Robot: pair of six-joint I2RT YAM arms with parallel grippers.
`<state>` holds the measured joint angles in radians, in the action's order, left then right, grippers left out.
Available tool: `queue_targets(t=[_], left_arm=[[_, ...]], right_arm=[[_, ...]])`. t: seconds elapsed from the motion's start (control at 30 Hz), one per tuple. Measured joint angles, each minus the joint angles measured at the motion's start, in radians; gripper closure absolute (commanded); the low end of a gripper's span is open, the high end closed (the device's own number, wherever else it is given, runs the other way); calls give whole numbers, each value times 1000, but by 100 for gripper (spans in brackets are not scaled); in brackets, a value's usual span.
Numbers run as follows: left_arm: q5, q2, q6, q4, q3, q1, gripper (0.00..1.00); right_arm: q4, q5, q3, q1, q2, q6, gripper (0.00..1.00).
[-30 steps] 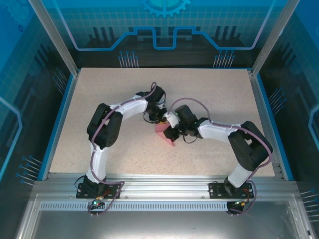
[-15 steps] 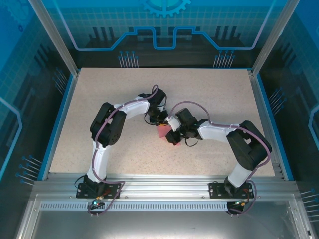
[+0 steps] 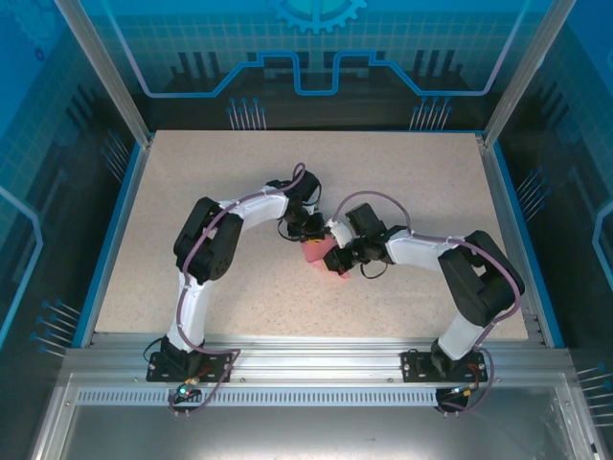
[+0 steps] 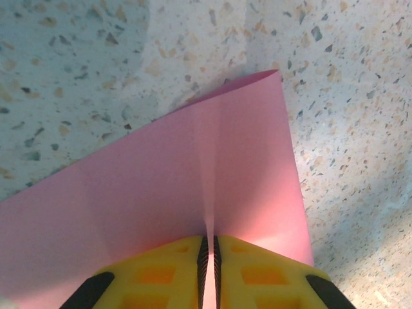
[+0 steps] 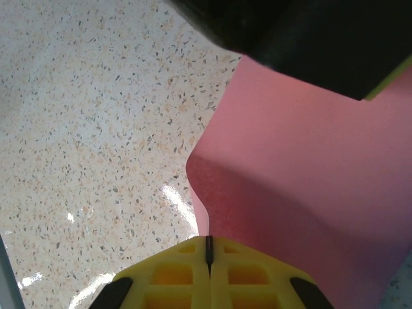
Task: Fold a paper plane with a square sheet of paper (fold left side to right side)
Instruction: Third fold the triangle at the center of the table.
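Where the square sheet of paper [image 3: 314, 253] lies: at the middle of the table [image 3: 192, 192], pink-red, raised and bent rather than flat, largely covered by both wrists in the top view
Left gripper [image 4: 208, 241]: yellow fingers pressed almost together on a raised ridge of the sheet, with a thin sliver of pink in the seam between them; it takes the paper from the side toward the table's far left corner
Right gripper [image 5: 208, 239]: fingers fully together, and the sheet's curled edge runs straight into their seam, so it appears to pinch that edge; it comes from the side toward the table's near right corner
Sheet from each gripper: directly ahead of the fingertips in both wrist views, fanning away from the jaws over the speckled table top
Long axis: a pale crease runs from the left jaws straight to the sheet's far edge [image 4: 193, 180]; how the whole sheet is oriented on the table cannot be told under the arms
Nearer arm: neither, since both are already touching the paper at the table's middle
Coming move, as a judgement: the right pinch has to move its edge while the left gripper stays in place holding the sheet; the sag seen from the right wrist [image 5: 309, 193] suggests the edges could land misaligned
Writing: none on the paper; the back panel [image 3: 321, 11] beyond the table's far edge carries a gear emblem and circuit lines, with no readable letters
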<state>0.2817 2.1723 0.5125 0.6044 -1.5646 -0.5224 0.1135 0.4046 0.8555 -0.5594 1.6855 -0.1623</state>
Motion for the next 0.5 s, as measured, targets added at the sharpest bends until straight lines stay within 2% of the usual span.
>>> queue_targets(t=[0.5], left_arm=[[-15, 0, -19, 4, -4, -5, 84]], right_arm=[[50, 53, 81, 57, 70, -14, 99]])
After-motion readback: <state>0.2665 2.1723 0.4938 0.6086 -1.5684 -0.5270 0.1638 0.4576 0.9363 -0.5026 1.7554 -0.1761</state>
